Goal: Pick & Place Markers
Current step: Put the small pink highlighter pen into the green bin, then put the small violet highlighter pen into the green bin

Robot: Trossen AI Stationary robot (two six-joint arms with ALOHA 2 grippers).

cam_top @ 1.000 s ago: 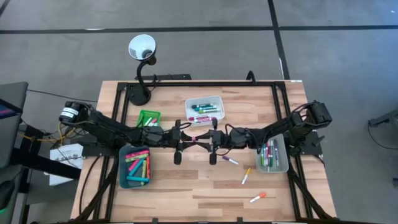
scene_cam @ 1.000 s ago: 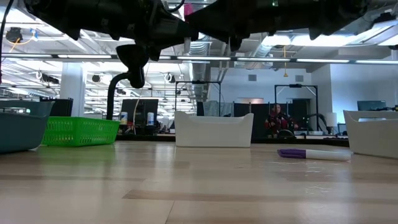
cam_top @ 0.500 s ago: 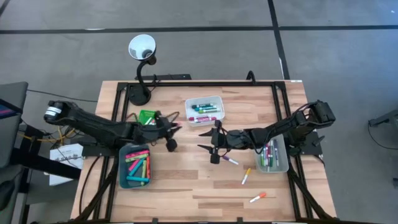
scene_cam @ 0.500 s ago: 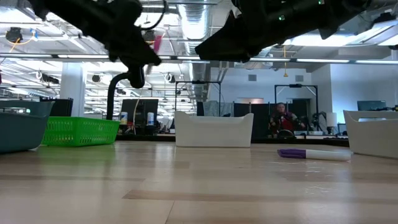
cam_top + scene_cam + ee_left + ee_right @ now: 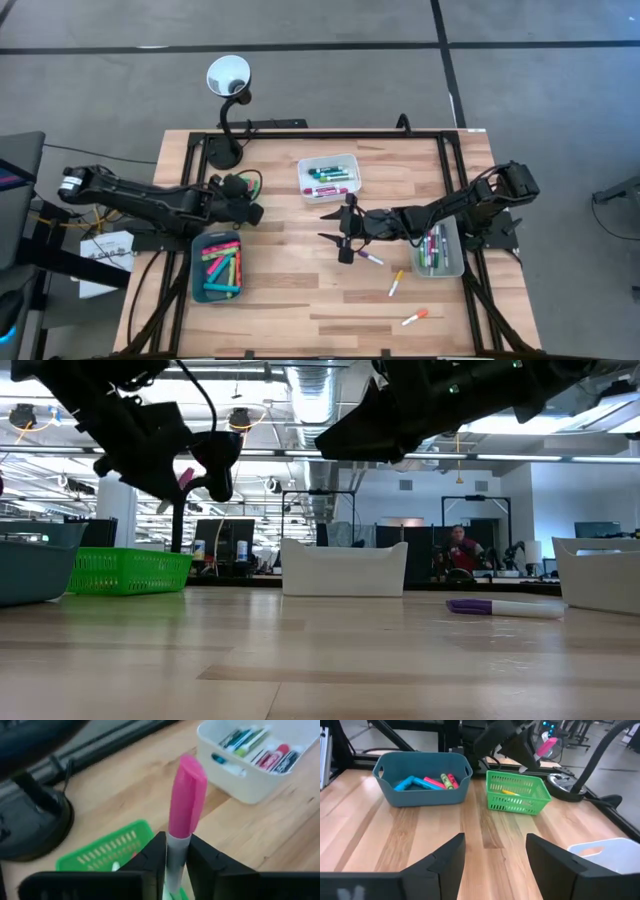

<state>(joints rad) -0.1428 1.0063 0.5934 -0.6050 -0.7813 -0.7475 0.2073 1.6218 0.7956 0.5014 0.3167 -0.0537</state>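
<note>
The left gripper [image 5: 176, 857] pinches a pink marker [image 5: 186, 802] by its light, stiff, smooth barrel, while the right gripper [image 5: 495, 851] hangs wide open.

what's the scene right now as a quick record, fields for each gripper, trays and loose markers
left gripper: over the green tray, jaws shut on a pink marker
right gripper: mid-table, jaws open, holding nothing
white tray: back centre, holds markers
teal tray: front left, holds markers
clear tray: right edge, holds markers
loose markers: purple marker, orange marker, and one more on the table
</note>
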